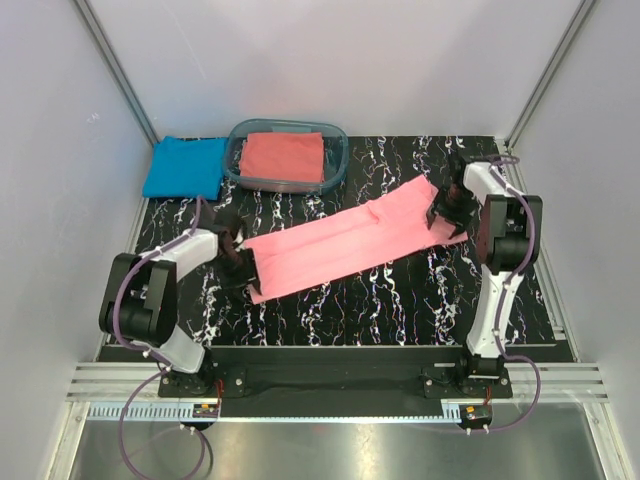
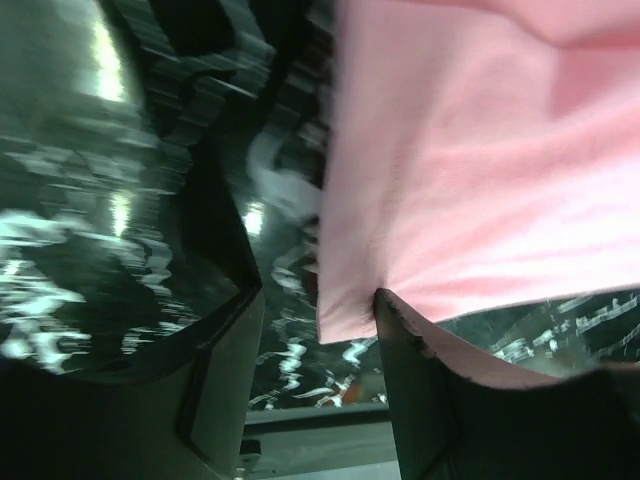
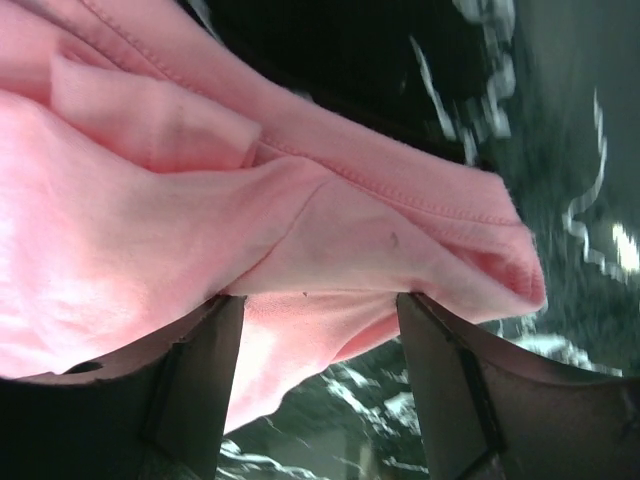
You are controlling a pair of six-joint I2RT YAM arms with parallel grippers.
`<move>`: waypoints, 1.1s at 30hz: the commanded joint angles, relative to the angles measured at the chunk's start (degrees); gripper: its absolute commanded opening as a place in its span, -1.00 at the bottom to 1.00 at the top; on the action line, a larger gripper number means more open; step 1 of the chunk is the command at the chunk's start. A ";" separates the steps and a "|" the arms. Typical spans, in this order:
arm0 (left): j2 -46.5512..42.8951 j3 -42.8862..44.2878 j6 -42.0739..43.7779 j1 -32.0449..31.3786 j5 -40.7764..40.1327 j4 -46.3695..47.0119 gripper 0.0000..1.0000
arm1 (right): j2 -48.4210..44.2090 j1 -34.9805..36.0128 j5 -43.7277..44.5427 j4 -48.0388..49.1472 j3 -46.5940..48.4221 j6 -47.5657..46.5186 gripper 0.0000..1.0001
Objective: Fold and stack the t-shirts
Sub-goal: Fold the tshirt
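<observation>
A light pink t-shirt (image 1: 350, 245), folded into a long strip, lies slantwise across the black marbled table (image 1: 400, 300). My left gripper (image 1: 238, 258) stands open at the strip's near-left end. In the left wrist view the shirt's corner (image 2: 345, 320) touches the right finger (image 2: 420, 380), and bare table shows between the jaws (image 2: 318, 300). My right gripper (image 1: 440, 215) is at the far-right end. There its jaws (image 3: 320, 300) stand wide apart, with bunched pink cloth (image 3: 150, 220) lying across the fingertips. A folded bright blue t-shirt (image 1: 185, 165) lies at the back left. A folded coral-red one (image 1: 283, 155) rests inside the tub.
The clear bluish plastic tub (image 1: 338, 160) stands at the back, left of centre, beside the blue shirt. White enclosure walls close in the table on the left, back and right. A black rail (image 1: 330, 355) runs along the near edge between the arm bases.
</observation>
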 commanded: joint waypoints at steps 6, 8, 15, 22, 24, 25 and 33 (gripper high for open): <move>3.85 -3.96 -6.79 -14.53 7.35 5.14 0.09 | 17.01 -0.07 1.80 0.66 21.58 -1.08 0.43; 3.41 -4.14 -10.74 -20.91 8.76 6.28 0.10 | 19.92 0.20 0.58 -2.58 30.42 -1.43 0.44; -3.51 0.33 -18.13 -34.75 8.69 6.38 0.22 | 24.96 1.52 1.36 -10.69 48.50 -5.56 0.62; -14.07 15.70 -13.05 -31.43 -6.34 -6.54 0.40 | 11.95 1.69 2.95 -2.96 35.67 -7.06 0.76; -13.82 19.40 -10.50 -27.83 -6.96 -6.28 0.40 | 11.15 4.32 3.47 -4.35 36.72 -7.41 0.81; -13.38 20.19 -7.36 -26.68 -7.05 -5.58 0.40 | 11.06 4.76 3.39 -4.88 37.42 -7.67 0.81; -0.73 26.26 11.12 -22.10 -2.22 3.55 0.54 | 15.45 8.37 2.77 -9.02 46.39 -6.62 0.87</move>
